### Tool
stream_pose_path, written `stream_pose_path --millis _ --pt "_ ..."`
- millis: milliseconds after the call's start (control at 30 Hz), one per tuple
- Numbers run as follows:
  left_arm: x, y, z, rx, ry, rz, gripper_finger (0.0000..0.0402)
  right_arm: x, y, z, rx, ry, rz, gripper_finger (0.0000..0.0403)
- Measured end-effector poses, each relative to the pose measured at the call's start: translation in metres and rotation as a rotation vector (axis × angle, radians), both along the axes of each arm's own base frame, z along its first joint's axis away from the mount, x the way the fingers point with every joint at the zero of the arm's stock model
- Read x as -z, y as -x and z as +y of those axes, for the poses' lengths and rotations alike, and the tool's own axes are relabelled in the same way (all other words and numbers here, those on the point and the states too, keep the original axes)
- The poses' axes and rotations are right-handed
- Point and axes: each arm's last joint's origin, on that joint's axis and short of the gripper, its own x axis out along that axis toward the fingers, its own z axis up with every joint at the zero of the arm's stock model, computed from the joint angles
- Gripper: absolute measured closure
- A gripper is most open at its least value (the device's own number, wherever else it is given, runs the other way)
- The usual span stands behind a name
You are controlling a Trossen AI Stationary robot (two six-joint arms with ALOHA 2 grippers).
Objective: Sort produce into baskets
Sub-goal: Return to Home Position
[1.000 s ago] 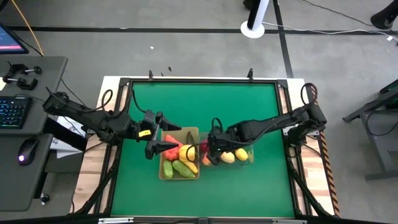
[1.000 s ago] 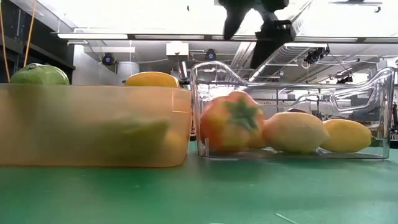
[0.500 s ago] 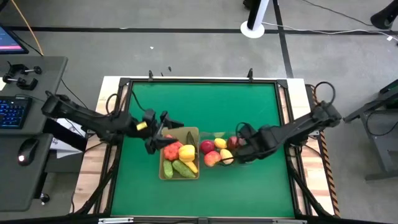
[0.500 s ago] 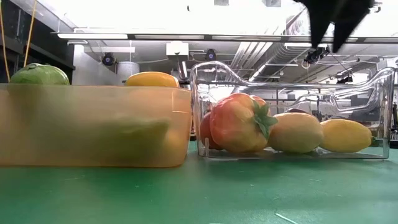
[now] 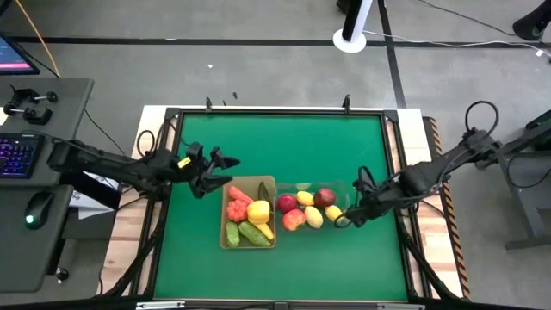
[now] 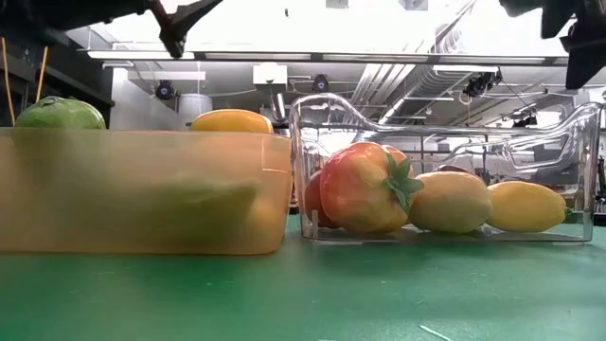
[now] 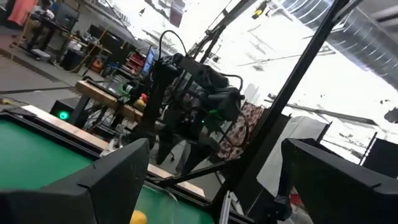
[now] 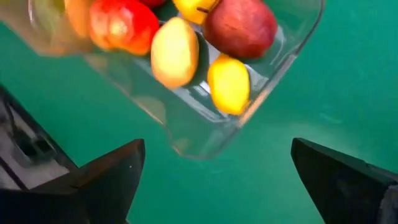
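Left arm reaches in from the table's left side. The left gripper (image 5: 228,170) hangs released over the green mat (image 5: 284,142), near the tan bin (image 5: 268,180). The right gripper (image 5: 346,217) is also spread and empty, just beside the clear bin (image 5: 301,185). Tomato (image 6: 365,188) and lemons (image 6: 453,201) lie in the clear bin.

Tan bin (image 6: 142,194) — vegetables (image 5: 250,231); clear bin (image 6: 445,142) (just beside) — fruit (image 5: 325,197)
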Motion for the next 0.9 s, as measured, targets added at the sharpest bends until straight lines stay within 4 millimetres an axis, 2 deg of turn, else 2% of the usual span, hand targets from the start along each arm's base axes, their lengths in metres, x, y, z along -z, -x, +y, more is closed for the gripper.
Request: stream_pose_path --millis 100,167,233,333,500,633,767,900 --pt "0.005 0.010 0.002 -0.035 0.010 -0.013 0.0046 -0.007 0.009 -0.004 -0.080 -0.009 -0.009 0.0006" --pt "0.011 0.016 0.003 -0.071 0.030 0.005 0.0046 -0.012 0.013 -0.005 -0.041 -0.078 -0.024 0.0006" --pt "0.017 0.018 0.005 -0.099 0.065 0.038 0.0046 -0.015 0.014 -0.005 -0.021 -0.105 -0.054 0.0006" --pt "0.023 0.020 0.005 -0.118 0.047 0.083 0.0046 -0.022 0.013 -0.002 -0.112 -0.112 -0.144 0.0006" --pt "0.023 0.020 0.005 -0.112 0.077 0.089 0.0046 -0.029 0.020 -0.005 -0.143 -0.096 -0.232 0.0006" --pt "0.023 0.020 0.003 -0.040 -0.010 0.089 0.0046 -0.030 0.034 -0.009 -0.142 -0.081 -0.331 0.0006" --pt "0.023 0.020 -0.001 0.090 -0.090 0.081 0.0046 -0.027 0.051 -0.015 -0.127 -0.094 -0.514 0.0006" --pt "0.023 0.020 0.005 0.064 -0.083 0.082 0.0046 -0.018 0.064 -0.021 -0.115 -0.111 -0.733 0.0006"
